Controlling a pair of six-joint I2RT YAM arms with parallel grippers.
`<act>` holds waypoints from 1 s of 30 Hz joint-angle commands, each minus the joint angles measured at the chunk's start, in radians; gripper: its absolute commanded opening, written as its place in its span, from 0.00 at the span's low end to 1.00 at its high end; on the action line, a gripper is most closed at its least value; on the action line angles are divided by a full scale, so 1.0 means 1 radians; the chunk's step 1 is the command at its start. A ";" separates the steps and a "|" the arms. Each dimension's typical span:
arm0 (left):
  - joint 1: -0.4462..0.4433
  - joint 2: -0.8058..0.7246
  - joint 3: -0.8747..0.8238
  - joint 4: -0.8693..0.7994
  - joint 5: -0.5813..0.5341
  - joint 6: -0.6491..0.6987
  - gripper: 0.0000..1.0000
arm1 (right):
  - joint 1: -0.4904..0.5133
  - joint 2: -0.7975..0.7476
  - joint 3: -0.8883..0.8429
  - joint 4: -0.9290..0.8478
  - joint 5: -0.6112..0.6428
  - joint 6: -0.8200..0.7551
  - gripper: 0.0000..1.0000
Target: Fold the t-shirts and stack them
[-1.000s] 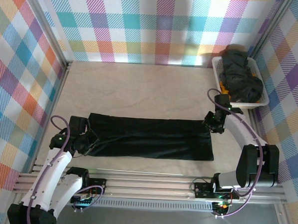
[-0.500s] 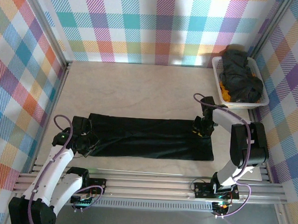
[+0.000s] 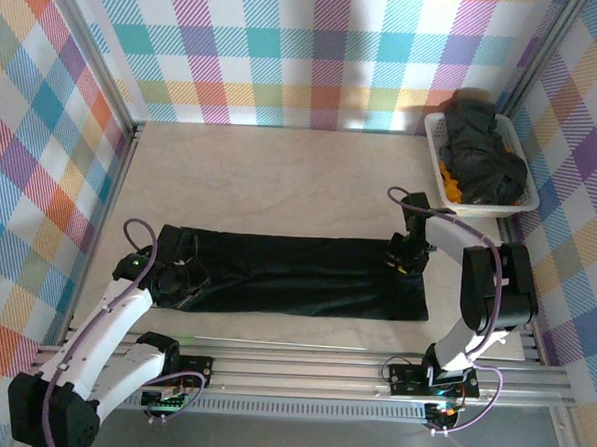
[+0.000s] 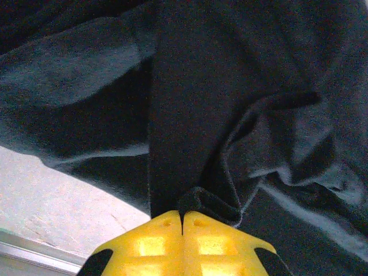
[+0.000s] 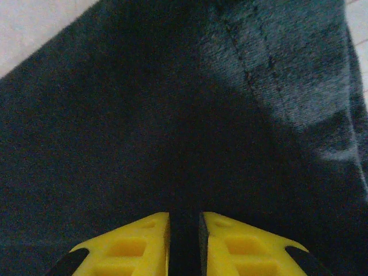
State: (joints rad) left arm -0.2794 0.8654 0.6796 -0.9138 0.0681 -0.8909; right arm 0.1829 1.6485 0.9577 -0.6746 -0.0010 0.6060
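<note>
One black t-shirt [image 3: 306,279] lies across the table as a long folded strip. My left gripper [image 3: 188,278] sits on its left end. In the left wrist view the yellow fingers [image 4: 155,241] are shut on a raised fold of the t-shirt [image 4: 230,86]. My right gripper [image 3: 401,259] rests on the strip's far right corner. Its yellow fingertips [image 5: 230,241] stand a narrow gap apart with dark t-shirt cloth [image 5: 144,115] lying beneath them. More black t-shirts [image 3: 482,153] are heaped in the basket.
The white basket [image 3: 485,208] stands at the back right against the wall, with a small orange item [image 3: 448,179] in it. Checked walls close in three sides. A metal rail [image 3: 291,368] runs along the near edge. Bare tabletop [image 3: 281,183] lies behind the strip.
The right gripper has moved left onto the strip's far right corner and narrowed its jaws over the cloth. The left gripper has barely moved, staying shut on the shirt's left end.
</note>
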 commanded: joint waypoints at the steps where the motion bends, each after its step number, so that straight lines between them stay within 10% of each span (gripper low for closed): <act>1: -0.046 -0.022 0.028 -0.038 -0.035 -0.037 0.00 | -0.005 -0.034 0.026 -0.034 0.021 -0.006 0.21; 9: -0.070 0.025 -0.034 -0.002 -0.070 -0.053 0.00 | -0.004 -0.072 0.035 -0.048 0.038 -0.015 0.22; 13: -0.069 0.050 0.017 -0.079 -0.140 -0.039 0.47 | -0.003 -0.103 0.034 -0.036 0.024 -0.034 0.24; 16: -0.068 0.043 0.086 -0.106 -0.195 -0.024 0.54 | 0.009 -0.124 0.036 -0.020 -0.009 -0.054 0.24; 30: 0.179 0.722 0.438 0.194 -0.064 0.113 0.28 | 0.063 0.039 0.150 -0.020 -0.135 -0.097 0.23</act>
State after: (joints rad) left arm -0.1226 1.4982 1.0668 -0.7689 0.0032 -0.8200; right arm 0.2420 1.6485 1.0630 -0.6716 -0.1165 0.5335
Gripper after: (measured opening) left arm 0.289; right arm 0.233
